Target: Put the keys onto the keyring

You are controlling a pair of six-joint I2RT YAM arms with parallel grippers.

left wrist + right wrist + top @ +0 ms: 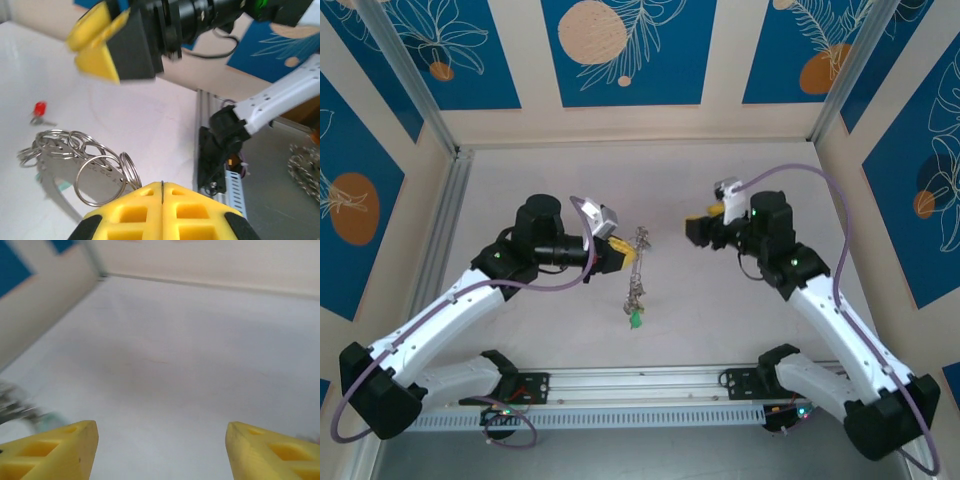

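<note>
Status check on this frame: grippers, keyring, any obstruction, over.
Left gripper shut on keyring. Right gripper open, empty, clear of it. Red key loose on table, green key at keyring's near end. Nothing in the way.

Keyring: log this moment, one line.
left gripper: shut on keyring | right gripper: open, apart | green key: at keyring's near end

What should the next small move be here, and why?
Probably lower the right end effector toward the red key. It is open and empty, that key lies loose on the table apart from the keyring, and the left end effector looks shut on the keyring.
</note>
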